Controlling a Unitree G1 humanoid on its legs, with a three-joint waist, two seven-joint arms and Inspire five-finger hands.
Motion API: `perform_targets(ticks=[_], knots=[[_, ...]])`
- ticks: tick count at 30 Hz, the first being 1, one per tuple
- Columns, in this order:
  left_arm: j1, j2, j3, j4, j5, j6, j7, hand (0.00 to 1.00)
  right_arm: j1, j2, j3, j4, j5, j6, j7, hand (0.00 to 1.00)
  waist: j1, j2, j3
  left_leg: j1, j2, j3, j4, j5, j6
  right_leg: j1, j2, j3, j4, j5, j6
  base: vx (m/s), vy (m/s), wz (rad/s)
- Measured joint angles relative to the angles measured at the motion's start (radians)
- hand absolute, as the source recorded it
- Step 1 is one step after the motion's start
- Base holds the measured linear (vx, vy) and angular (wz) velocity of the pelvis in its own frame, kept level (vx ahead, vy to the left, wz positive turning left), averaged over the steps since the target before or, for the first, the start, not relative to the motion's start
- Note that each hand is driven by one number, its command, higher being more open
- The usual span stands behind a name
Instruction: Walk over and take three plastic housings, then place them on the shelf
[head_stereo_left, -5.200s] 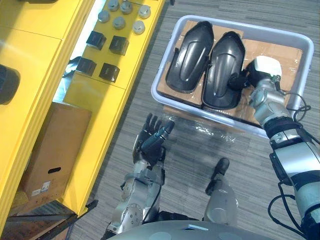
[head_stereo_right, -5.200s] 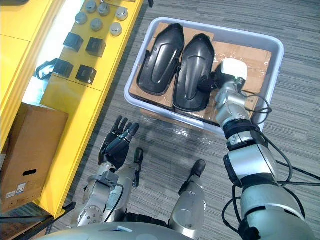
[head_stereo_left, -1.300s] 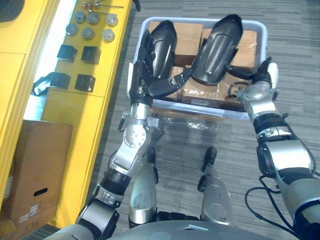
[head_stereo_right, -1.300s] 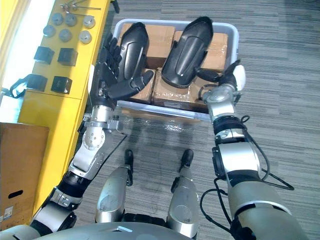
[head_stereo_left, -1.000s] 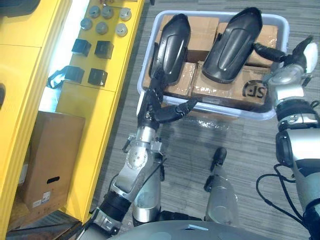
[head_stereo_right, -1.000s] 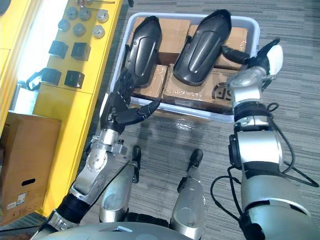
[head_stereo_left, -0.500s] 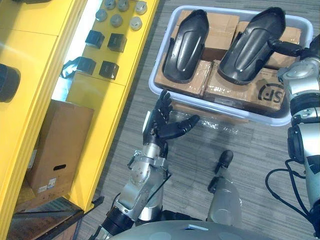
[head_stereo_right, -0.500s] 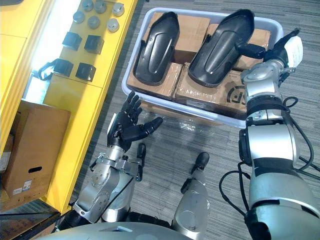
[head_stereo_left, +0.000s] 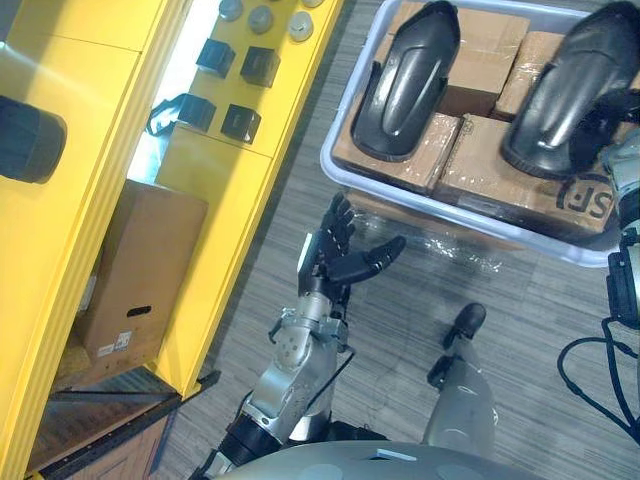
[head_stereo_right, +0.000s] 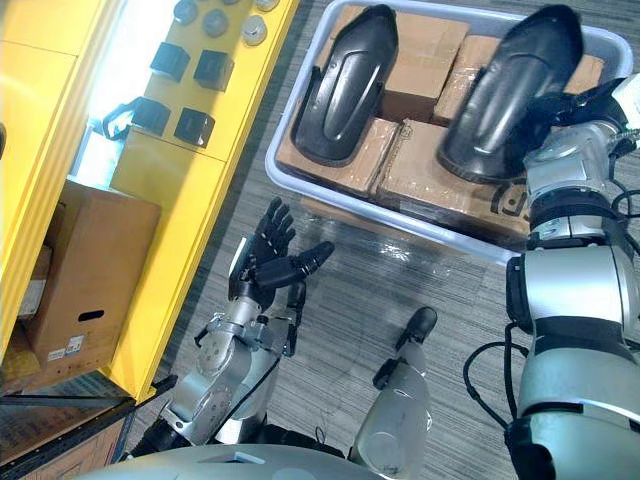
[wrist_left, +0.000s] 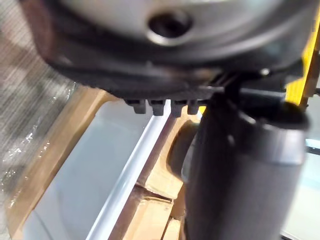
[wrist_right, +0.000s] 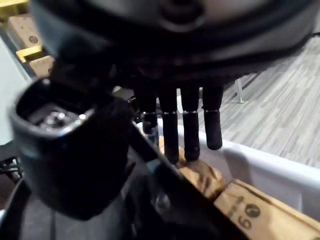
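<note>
Guessing these plastic housings are handling light, stiff and kinda slippery. Only the left one is lying on cardboard boxes (head_stereo_left: 470, 165) in the grey bin (head_stereo_left: 345, 178). The right hand (wrist_right: 70, 150) is pinching the right housing (head_stereo_left: 570, 95) by its rim with thumb and fingers (wrist_right: 192, 132), probably the best spot. The left housing (head_stereo_left: 405, 80) is sitting untouched. The left hand (head_stereo_left: 330, 262) is hovering with fingers relaxed, just off the bin's near-left corner.

You had a pale plastic tub (head_stereo_left: 335, 165) ahead of you on the grey carpet floor (head_stereo_left: 540, 330), packed with brown cardboard boxes (head_stereo_left: 485, 165). Crinkled clear film (head_stereo_left: 450, 245) lay along its near side. To your left, four black square blocks (head_stereo_left: 260, 65) sat in two pairs, with round grey metal caps (head_stereo_left: 261, 18) beyond them and a black strap loop (head_stereo_left: 160, 115) just beside the nearer pair. Lower down stood a cardboard box (head_stereo_left: 140, 270) with a handle slot. Farther left was a dark cylinder (head_stereo_left: 30, 138).
</note>
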Motion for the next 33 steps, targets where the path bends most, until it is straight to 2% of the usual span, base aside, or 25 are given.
perform_targets(ticks=[6, 11, 15, 20, 23, 28, 33], knots=[[0.006, 0.000, -0.005, 0.000, -0.006, -0.001, 0.004, 1.00, 0.016, 0.000, 0.036, 0.032, -0.038, 0.006, 0.031, 0.00, 0.009, 0.006, -0.004, -0.012, -0.002, -0.010, 0.001, 0.000, 0.000, -0.015, -0.008, -0.016, 0.031, -0.023, 0.001, 0.03, 0.005, 0.08], [0.012, 0.000, 0.005, 0.000, -0.081, -0.006, -0.010, 1.00, 0.017, -0.023, 0.100, 0.033, -0.038, -0.075, 0.026, 0.00, 0.013, 0.006, -0.005, -0.012, -0.005, -0.014, 0.003, 0.000, 0.000, -0.013, -0.012, -0.022, 0.036, -0.027, 0.002, 0.03, 0.004, 0.01], [0.046, 0.000, 0.030, -0.007, -0.133, -0.027, -0.055, 1.00, 0.016, -0.030, 0.149, 0.022, -0.116, -0.146, -0.008, 0.00, 0.005, 0.006, -0.004, -0.008, 0.000, -0.022, 0.015, -0.006, -0.006, -0.010, -0.011, -0.029, 0.063, -0.046, 0.002, 0.01, -0.007, 0.03], [0.089, 0.010, 0.053, -0.052, -0.147, -0.047, -0.088, 1.00, 0.011, -0.033, 0.181, -0.026, -0.118, -0.185, -0.046, 0.00, -0.001, 0.002, -0.001, 0.012, 0.011, -0.019, 0.014, -0.008, -0.009, 0.007, -0.001, -0.029, 0.067, -0.049, -0.002, 0.00, 0.000, 0.00], [0.088, 0.027, 0.069, -0.092, -0.147, -0.066, -0.116, 1.00, 0.010, -0.033, 0.181, -0.067, -0.118, -0.193, -0.075, 0.00, -0.009, -0.016, 0.011, 0.034, 0.024, -0.018, 0.012, -0.011, -0.013, 0.026, 0.012, -0.029, 0.066, -0.052, -0.006, -0.03, -0.027, -0.05], [0.080, 0.056, 0.107, -0.178, -0.152, -0.084, -0.135, 1.00, -0.008, -0.033, 0.175, -0.212, -0.193, -0.242, -0.152, 0.00, -0.057, -0.058, 0.040, 0.086, 0.040, -0.001, -0.005, -0.013, -0.017, 0.060, 0.026, -0.015, 0.060, -0.052, -0.007, -0.01, -0.022, -0.11], [0.034, 0.073, 0.130, -0.209, -0.214, -0.078, -0.127, 1.00, -0.028, -0.022, 0.176, -0.320, -0.236, -0.281, -0.166, 0.00, -0.082, -0.078, 0.054, 0.136, 0.058, 0.024, -0.026, -0.011, -0.023, 0.094, 0.043, 0.000, 0.049, -0.051, -0.008, 0.02, -0.016, -0.11]])
